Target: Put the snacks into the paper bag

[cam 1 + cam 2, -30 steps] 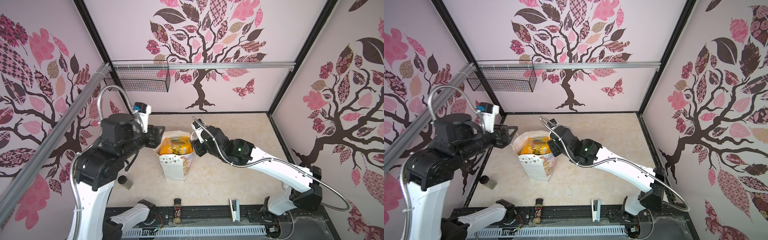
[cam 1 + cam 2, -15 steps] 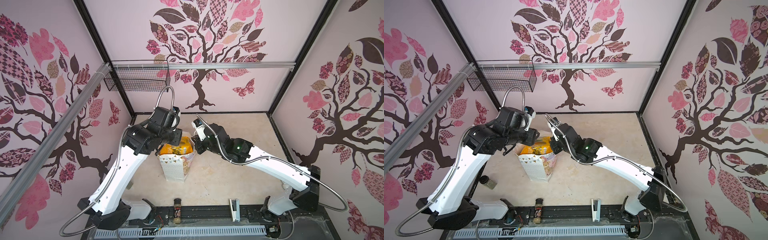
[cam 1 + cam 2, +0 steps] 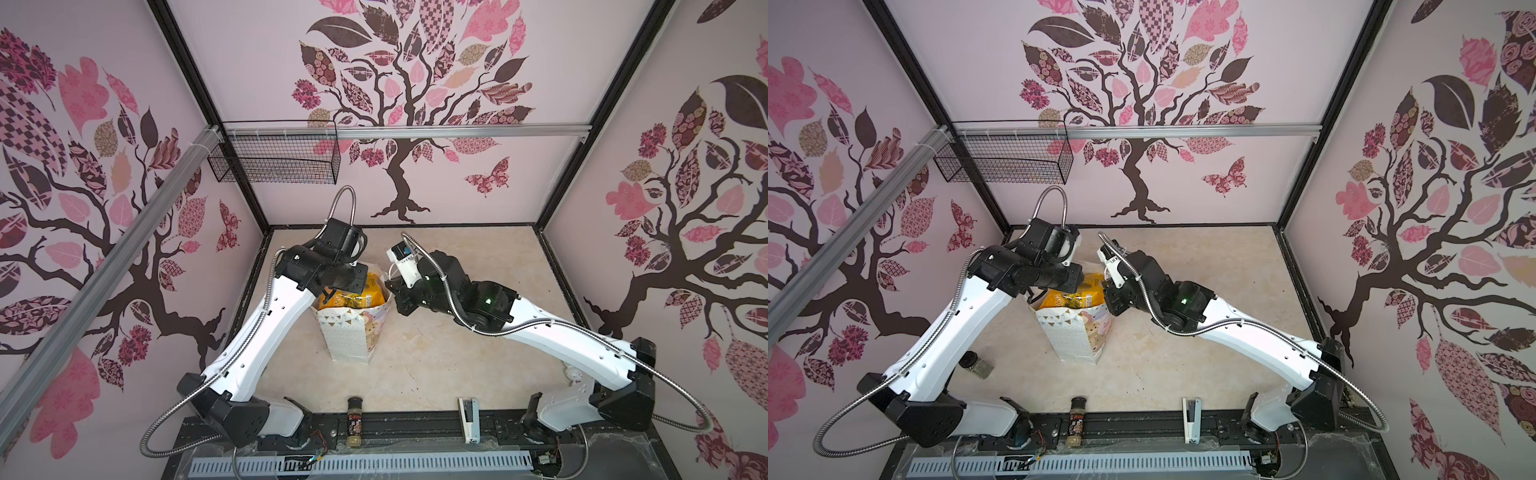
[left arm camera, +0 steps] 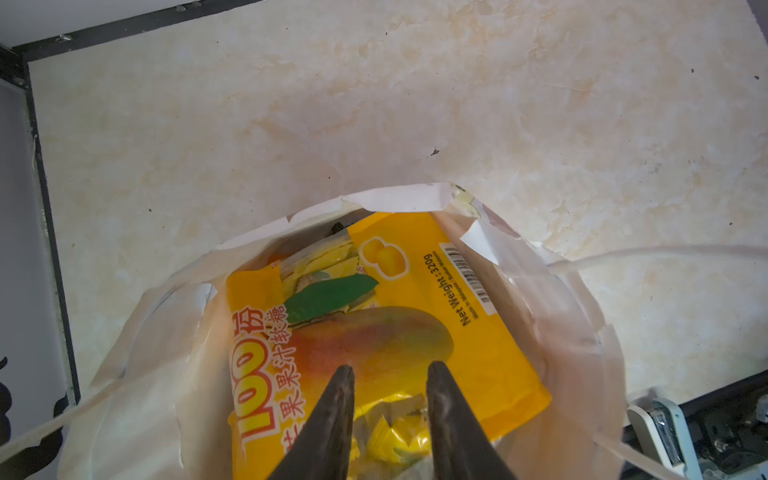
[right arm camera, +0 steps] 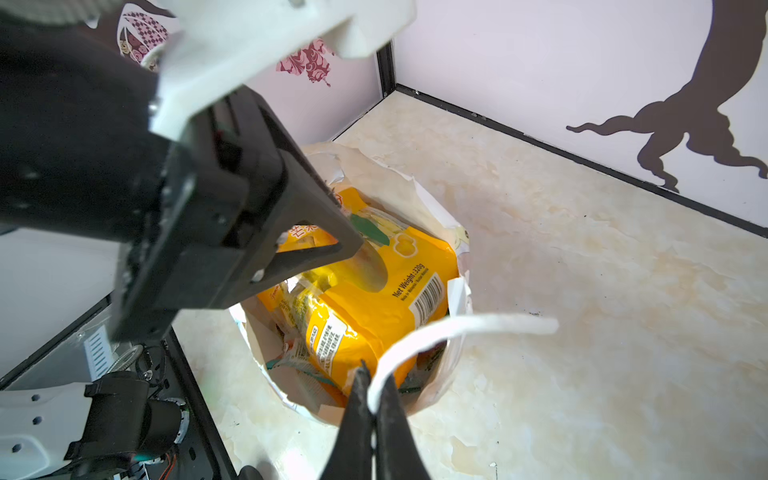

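Tabletop (image 3: pixel 436 353) in pale beige with a marbled print filled the floor of the booth, marked by a few dark specks and edged with black framing. Walls (image 3: pixel 457 187) closed it on three sides, pale pink and printed with dark-branched trees, pink and patterned leaves, and butterflies. An aluminium rail (image 3: pixel 457 131) ran across the back wall and along the left one. A black wire basket (image 3: pixel 274 162) hung from it in the back left corner.

The paper bag (image 3: pixel 349 336) stood upright near the middle of the tabletop, somewhat to the left, with its mouth open and its rim crumpled. The snacks (image 3: pixel 353 297) were inside it, filling it to the brim. A yellow mango packet (image 4: pixel 490 340) lay tilted on top, with other yellow and orange packets under it.

The left gripper (image 4: pixel 390 370) hung in the bag's mouth just over that packet, its jaws parted with nothing between them. Whether the tips touched the packet could not be told. The right gripper (image 5: pixel 372 374) was beside the bag's right rim, clamped tight on a white cord handle (image 5: pixel 457 326) that arched from its fingers over the bag's edge.

At the front edge, a dark-capped spice jar (image 3: pixel 354 419) sat across a black track (image 3: pixel 415 424), and a white stapler (image 3: pixel 468 419) sat farther right on the same track. A second small jar (image 3: pixel 978 365) showed in a top view on the tabletop near the left wall, beside the left arm.
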